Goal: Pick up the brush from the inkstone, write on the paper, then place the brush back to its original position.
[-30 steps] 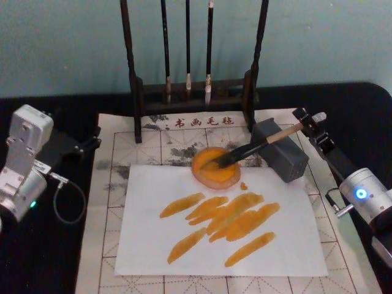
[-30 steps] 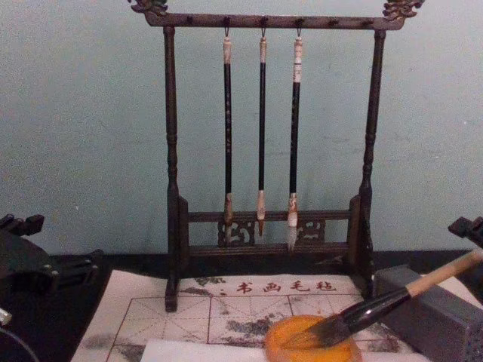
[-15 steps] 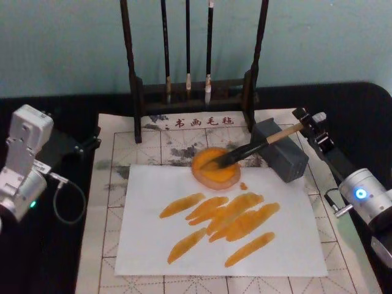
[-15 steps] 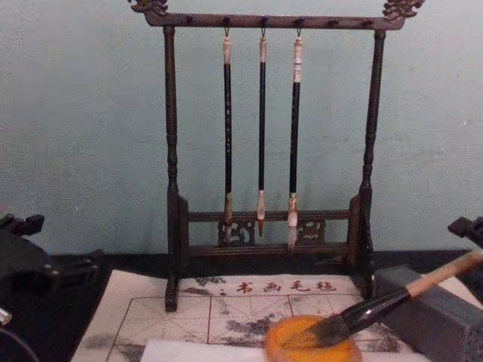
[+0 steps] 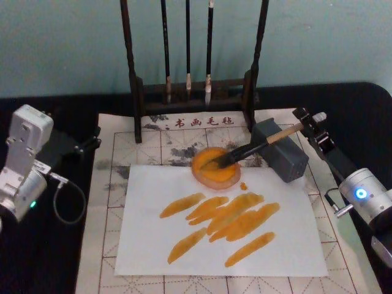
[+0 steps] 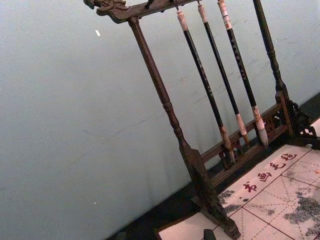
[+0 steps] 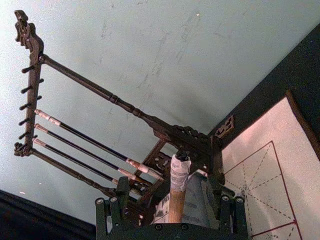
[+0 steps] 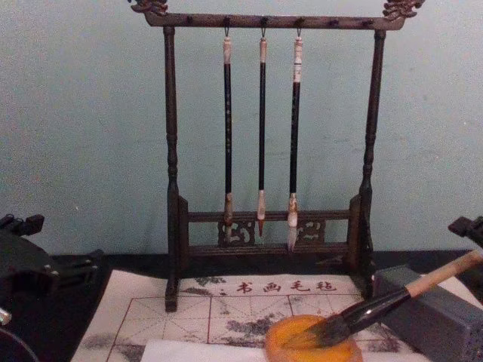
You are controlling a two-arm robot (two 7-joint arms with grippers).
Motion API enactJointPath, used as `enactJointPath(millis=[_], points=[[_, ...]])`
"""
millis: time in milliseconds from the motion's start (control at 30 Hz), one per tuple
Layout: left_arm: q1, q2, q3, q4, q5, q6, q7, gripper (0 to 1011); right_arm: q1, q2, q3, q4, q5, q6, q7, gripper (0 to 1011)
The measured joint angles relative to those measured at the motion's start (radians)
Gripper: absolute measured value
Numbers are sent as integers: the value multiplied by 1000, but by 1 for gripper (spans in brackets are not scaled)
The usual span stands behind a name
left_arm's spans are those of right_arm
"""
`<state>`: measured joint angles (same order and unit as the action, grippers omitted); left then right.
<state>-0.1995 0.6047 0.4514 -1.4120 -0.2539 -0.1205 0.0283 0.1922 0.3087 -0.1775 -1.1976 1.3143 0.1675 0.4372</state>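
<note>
1. The brush (image 5: pixel 245 152) lies with its dark bristles in the inkstone (image 5: pixel 211 179). Its handle slopes up and rests across a grey block (image 5: pixel 286 162).
2. Its long axis runs from the dish toward the robot's right and slightly away. The white end cap sticks out beyond the right gripper's jaws.
3. In the right wrist view the handle end stands between the jaws, which are apart with a gap on each side and not clamped on it.
4. The paper (image 5: pixel 147 245) lies just in front of the inkstone and carries several orange strokes. The brush is still to be picked up, and the right gripper is about to close on it.
5. The right arm is by far the nearer. Its jaws should probably close evenly on the handle, so that neither jaw knocks it sideways.
6. The left gripper (image 5: pixel 86 146) sits parked at the left of the surface, well apart from the brush.
</note>
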Motion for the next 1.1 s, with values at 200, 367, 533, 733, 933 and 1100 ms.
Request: enactJointPath(millis=[200,367,533,733,933,1100], points=[[0,0,0,0,0,0,0,1001,-1,0,0,-1,-1,-1,0,989],[0,0,0,0,0,0,0,1001,-1,0,0,-1,-2,-1,-1,908],[0,0,0,0,0,0,0,1001,-1,0,0,-1,-2,-2,-1,743],[0,0,0,0,0,0,0,1001,-1,0,0,-1,-3,-2,-1,544],[0,0,0,0,0,0,0,1001,-1,0,0,-1,-3,-2,-1,354],[0,0,0,0,0,0,0,1001,-1,0,0,-1,-3,-2,-1,203]])
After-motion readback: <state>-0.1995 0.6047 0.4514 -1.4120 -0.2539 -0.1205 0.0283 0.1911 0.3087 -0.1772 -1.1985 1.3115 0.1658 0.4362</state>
